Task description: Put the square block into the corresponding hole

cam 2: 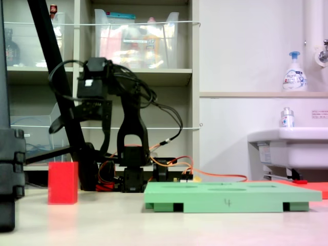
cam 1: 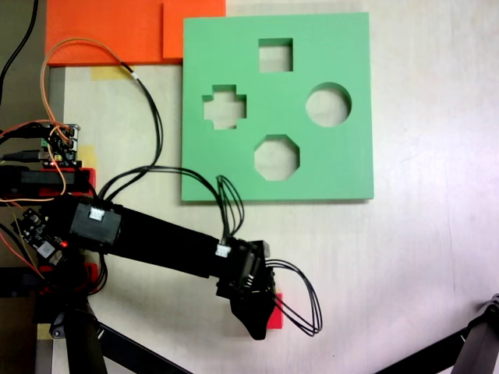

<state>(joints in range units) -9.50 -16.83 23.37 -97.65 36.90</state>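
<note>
The square block [cam 1: 276, 310] is a red foam cube near the first exterior view's bottom middle, mostly covered from above by my black gripper [cam 1: 257, 323]. In the second exterior view the cube [cam 2: 63, 183] stands on the table at the left. The gripper [cam 2: 64, 123] hangs above it with a clear gap. That view shows the jaws wide open. The corresponding hole [cam 1: 275, 54] is the square cut-out at the top of the green foam board [cam 1: 351, 164]. That board [cam 2: 225, 197] lies flat at the second exterior view's right, away from the cube.
The green board also has a cross cut-out [cam 1: 224, 107], a round one [cam 1: 328, 104] and an octagonal one [cam 1: 276, 157]. Orange foam sheets [cam 1: 117, 31] lie at the top left. A circuit board [cam 1: 58, 144] with loose wires sits by the arm's base. A black stand leg [cam 1: 468, 347] crosses the bottom right corner.
</note>
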